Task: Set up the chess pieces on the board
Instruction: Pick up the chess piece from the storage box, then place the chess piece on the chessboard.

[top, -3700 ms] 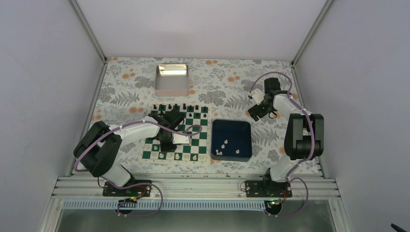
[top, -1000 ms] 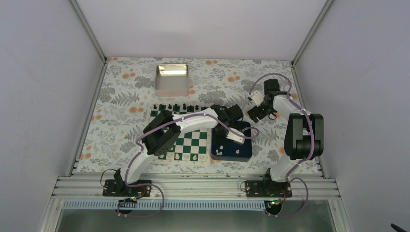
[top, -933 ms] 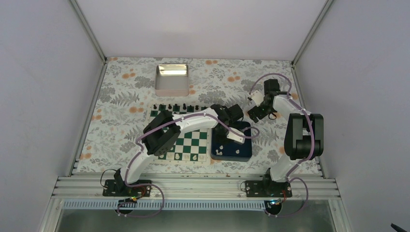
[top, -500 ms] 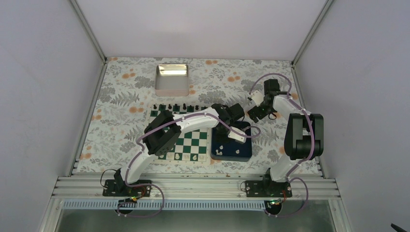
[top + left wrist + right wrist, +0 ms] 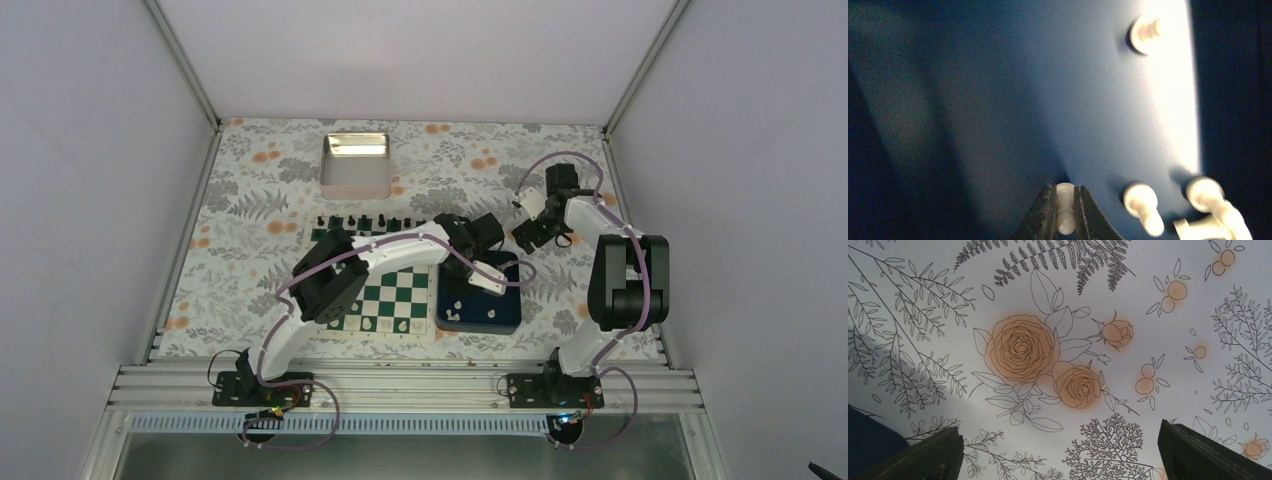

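Down in the blue tray [image 5: 998,100], the left claw [image 5: 1065,196] pinches one white chess piece [image 5: 1065,217] between its jaws.

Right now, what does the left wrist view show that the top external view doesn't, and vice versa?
Left wrist only: the left gripper shut on a white piece, with loose white pieces lying close beside it. Top external only: the board, the black pieces along its far edge, the metal tin, and the right gripper over the floral cloth. Both: the dark blue tray holding the loose white pieces.
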You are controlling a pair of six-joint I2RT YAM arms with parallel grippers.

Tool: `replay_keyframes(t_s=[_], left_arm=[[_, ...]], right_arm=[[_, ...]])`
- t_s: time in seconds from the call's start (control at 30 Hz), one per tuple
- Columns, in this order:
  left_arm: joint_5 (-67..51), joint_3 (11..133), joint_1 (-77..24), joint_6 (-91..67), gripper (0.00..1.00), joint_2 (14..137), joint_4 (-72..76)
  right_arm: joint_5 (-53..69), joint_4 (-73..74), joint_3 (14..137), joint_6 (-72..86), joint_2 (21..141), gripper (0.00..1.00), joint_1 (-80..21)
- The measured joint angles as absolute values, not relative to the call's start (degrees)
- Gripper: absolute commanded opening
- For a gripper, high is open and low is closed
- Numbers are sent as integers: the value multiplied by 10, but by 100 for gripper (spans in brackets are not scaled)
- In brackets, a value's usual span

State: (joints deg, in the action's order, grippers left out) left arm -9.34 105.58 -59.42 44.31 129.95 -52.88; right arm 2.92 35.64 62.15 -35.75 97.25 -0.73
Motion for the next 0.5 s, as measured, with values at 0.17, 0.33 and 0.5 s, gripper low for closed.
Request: replay_keyframes(t_s=[0.17, 0.33, 0.5], left_arm=[[-59, 1017, -590, 441, 6, 1219, -545], [-30, 923, -559, 431, 6, 1067, -543], [-17, 797, -515, 414, 6, 963, -537]], right_arm=[[29, 356, 622, -357, 973, 100, -7], [29, 356, 622, -357, 973, 100, -7], [29, 357, 622, -357, 973, 100, -7]])
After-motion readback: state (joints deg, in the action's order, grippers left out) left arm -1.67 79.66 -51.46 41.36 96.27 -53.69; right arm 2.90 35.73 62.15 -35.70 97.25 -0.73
